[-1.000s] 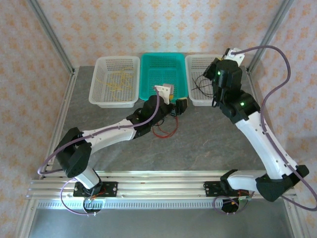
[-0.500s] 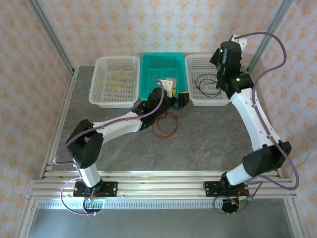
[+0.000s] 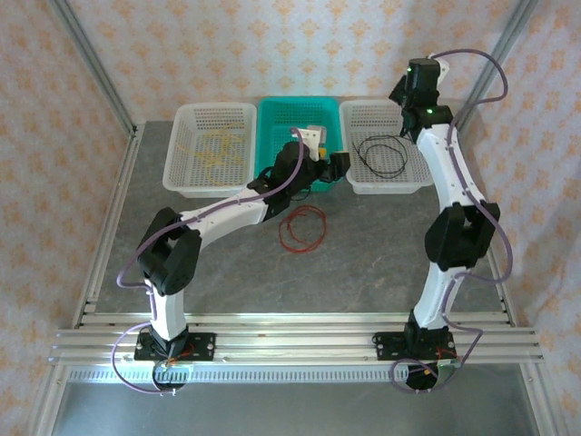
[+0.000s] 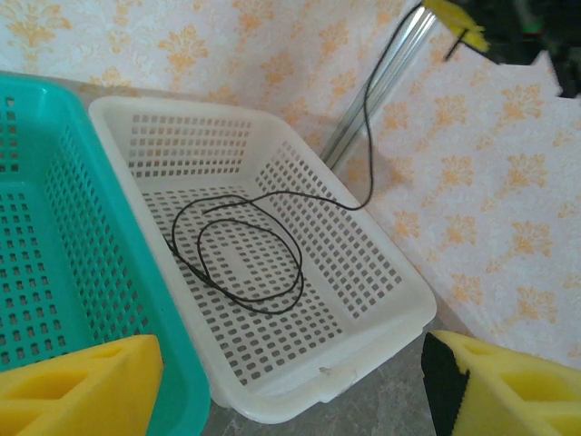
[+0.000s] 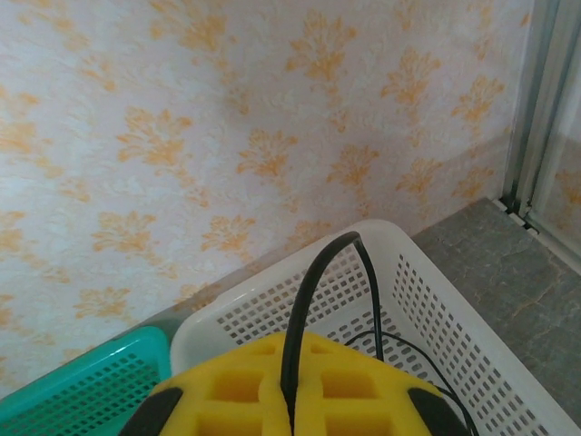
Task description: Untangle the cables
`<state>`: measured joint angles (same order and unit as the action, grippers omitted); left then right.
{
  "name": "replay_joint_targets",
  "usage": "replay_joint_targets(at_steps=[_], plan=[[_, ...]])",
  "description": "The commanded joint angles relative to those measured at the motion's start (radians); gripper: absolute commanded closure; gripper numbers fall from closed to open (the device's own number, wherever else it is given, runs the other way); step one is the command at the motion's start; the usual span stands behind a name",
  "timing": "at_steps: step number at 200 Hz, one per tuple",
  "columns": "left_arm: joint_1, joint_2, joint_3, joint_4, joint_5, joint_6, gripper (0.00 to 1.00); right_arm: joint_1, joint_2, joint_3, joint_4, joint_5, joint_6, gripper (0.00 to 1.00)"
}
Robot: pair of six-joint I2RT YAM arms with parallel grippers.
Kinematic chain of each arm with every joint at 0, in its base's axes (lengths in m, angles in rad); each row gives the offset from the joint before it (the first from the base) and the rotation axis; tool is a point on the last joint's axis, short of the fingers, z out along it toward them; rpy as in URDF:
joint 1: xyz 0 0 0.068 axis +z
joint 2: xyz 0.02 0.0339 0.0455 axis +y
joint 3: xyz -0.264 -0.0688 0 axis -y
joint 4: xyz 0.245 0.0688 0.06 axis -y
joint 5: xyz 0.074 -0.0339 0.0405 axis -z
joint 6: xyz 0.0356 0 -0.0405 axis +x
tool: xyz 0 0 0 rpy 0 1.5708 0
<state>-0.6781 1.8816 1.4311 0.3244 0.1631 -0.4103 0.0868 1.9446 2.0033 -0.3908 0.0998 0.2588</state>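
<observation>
Right gripper [image 5: 289,400]: my yellow fingers are pressed together on the black cable [image 5: 290,354], with the strand pinched in the seam between them. From the pinch it arches up, then drops into the right white basket [image 5: 427,300] below. Overhead, the right gripper [image 3: 407,94] hangs high over the far side of that basket, close to the back wall.

Black cable [image 4: 238,259], seen from my left wrist: most of it lies in two loose loops on the basket floor. One end climbs away from the loops to the right gripper's yellow fingertip in the top right corner.

Left gripper [image 4: 290,386]: fingers are spread wide with nothing between them. One yellow pad [image 4: 82,391] sits over the near corner of the teal basket [image 4: 54,272], the other off the near corner of the white one. Overhead, the left gripper [image 3: 334,171] sits at the near edge where those two baskets meet.

Red cable [image 3: 302,227]: a loose ring lying flat on the grey table [image 3: 381,263], just on the near side of my left gripper and outside every basket.

Yellow cable [image 3: 213,145]: a loose tangle in the left white basket [image 3: 207,188], well apart from the other two
</observation>
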Motion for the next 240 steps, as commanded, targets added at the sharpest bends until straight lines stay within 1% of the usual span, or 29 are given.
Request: replay_joint_targets(at_steps=[1, 13, 17, 41, 64, 69, 75, 80, 119, 126, 131, 159, 181, 212, 232, 237, 240], plan=[[0.005, 0.02, 0.042, -0.039, 0.027, 0.026, 0.24, -0.004, 0.085, 0.089, -0.071, -0.036, 0.021, 1.0], [0.005, 0.02, 0.048, -0.047, 0.024, 0.028, 0.24, -0.004, 0.125, 0.109, -0.084, -0.044, 0.024, 1.0], [0.006, 0.048, 0.05, -0.051, 0.023, 0.027, 0.24, -0.005, 0.137, 0.113, -0.085, -0.046, 0.025, 1.0], [0.009, 0.067, 0.063, -0.066, 0.019, 0.029, 0.24, -0.004, 0.182, 0.112, -0.093, -0.057, 0.032, 0.92], [0.009, 0.077, 0.071, -0.082, 0.019, 0.031, 0.24, -0.005, 0.197, 0.097, -0.099, -0.063, 0.035, 0.77], [0.009, 0.078, 0.071, -0.084, 0.019, 0.031, 0.24, -0.004, 0.196, 0.093, -0.1, -0.064, 0.034, 0.71], [0.009, 0.077, 0.069, -0.086, 0.021, 0.033, 0.24, -0.004, 0.194, 0.088, -0.1, -0.065, 0.034, 0.61], [0.009, 0.075, 0.068, -0.088, 0.021, 0.032, 0.24, -0.004, 0.191, 0.082, -0.099, -0.066, 0.034, 0.56], [0.008, 0.034, 0.039, -0.11, 0.018, 0.036, 0.24, -0.005, 0.114, -0.003, -0.067, -0.068, 0.023, 0.34], [0.008, 0.033, 0.025, -0.111, 0.017, 0.037, 0.24, -0.003, 0.094, -0.023, -0.063, -0.073, 0.019, 0.33], [0.007, -0.003, 0.014, -0.111, 0.015, 0.038, 0.24, -0.002, 0.081, -0.039, -0.06, -0.075, 0.017, 0.3], [-0.004, -0.098, -0.097, -0.083, -0.032, 0.045, 0.25, 0.029, -0.026, -0.175, -0.017, -0.05, -0.006, 0.22], [-0.008, -0.184, -0.202, -0.066, -0.078, 0.046, 0.26, 0.064, -0.128, -0.317, 0.048, -0.058, 0.014, 0.2], [-0.007, -0.306, -0.356, -0.041, -0.135, 0.032, 0.26, 0.132, -0.246, -0.445, 0.063, 0.031, 0.09, 0.22], [-0.008, -0.375, -0.445, -0.029, -0.15, 0.014, 0.27, 0.188, -0.309, -0.515, 0.062, 0.061, 0.132, 0.18], [-0.007, -0.391, -0.466, -0.026, -0.153, 0.008, 0.27, 0.203, -0.325, -0.535, 0.062, 0.063, 0.137, 0.15], [-0.008, -0.4, -0.478, -0.026, -0.156, 0.006, 0.27, 0.212, -0.335, -0.548, 0.064, 0.062, 0.137, 0.12]])
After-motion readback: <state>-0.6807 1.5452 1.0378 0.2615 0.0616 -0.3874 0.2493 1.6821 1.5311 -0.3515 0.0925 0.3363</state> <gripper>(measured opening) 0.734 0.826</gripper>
